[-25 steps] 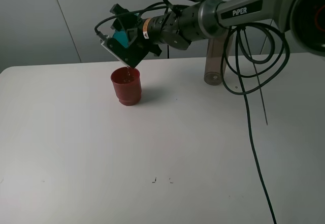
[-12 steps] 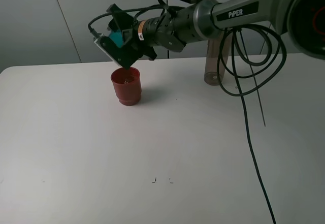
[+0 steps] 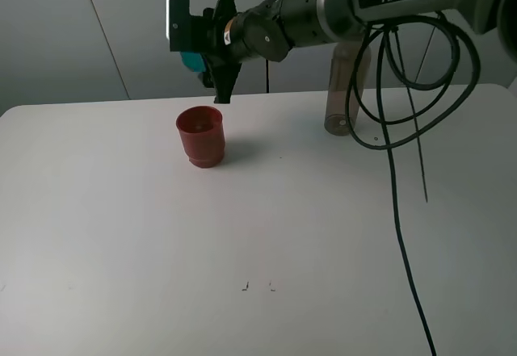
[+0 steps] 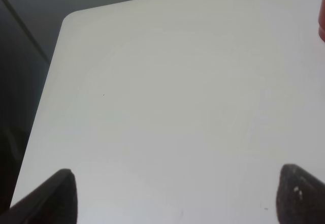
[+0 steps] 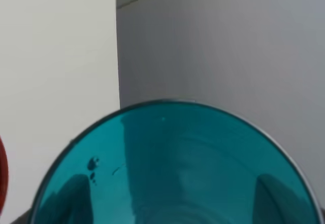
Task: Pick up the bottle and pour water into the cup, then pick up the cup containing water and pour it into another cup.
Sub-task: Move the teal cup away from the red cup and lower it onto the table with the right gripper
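A: Well, start big — what fills the view?

B: White table (image 3: 242, 235), with the right arm (image 3: 388, 1) reaching in from the right above its far side and black cables (image 3: 396, 130) hanging from it.

A: And the bottle?

B: The bottle (image 3: 341, 98) stands upright at the far edge, behind the cables, well apart from the red cup (image 3: 200, 136).

A: The teal cup?

B: The teal cup (image 3: 191, 59) is pinched in the right gripper (image 3: 202, 49), held in the air above the red one — the wrist camera looks straight into its mouth (image 5: 172, 173).

A: Left gripper?

B: Left gripper (image 4: 177, 193) is spread wide over bare tabletop, holding nothing.
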